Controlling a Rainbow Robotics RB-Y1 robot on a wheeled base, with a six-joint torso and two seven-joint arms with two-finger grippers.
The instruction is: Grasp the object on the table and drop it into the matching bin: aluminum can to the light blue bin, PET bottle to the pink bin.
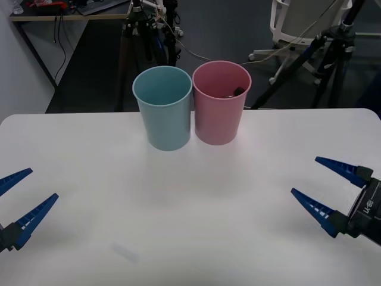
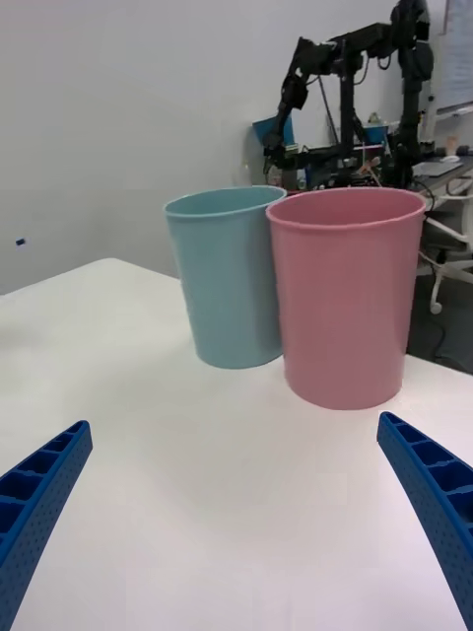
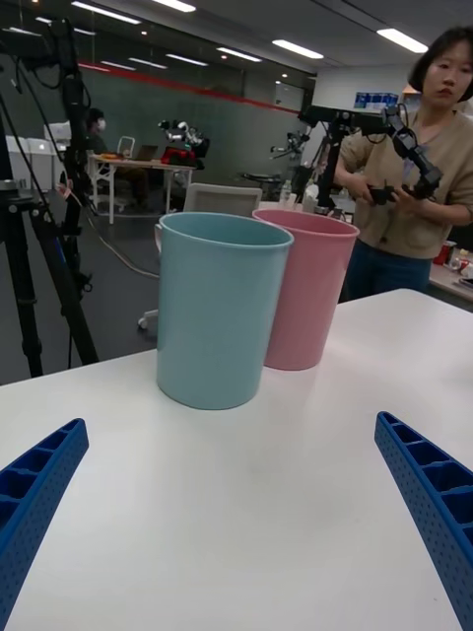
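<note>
My left gripper (image 1: 21, 205) and right gripper (image 1: 330, 190) high over the table (image 1: 190, 238), fingers spread and empty, PET bottle (image 1: 237, 92) inside the pink bin (image 1: 220, 113), light blue bin (image 1: 164, 116) touching beside it.

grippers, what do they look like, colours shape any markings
Both grippers have two blue fingers, long, tapered to a point and ribbed. The left gripper has fingers set in a dark base. The right gripper sits on a black wrist block with small white lettering, too small to read. Close up, a finger shows a dotted face with notched ribs along its edge.
</note>
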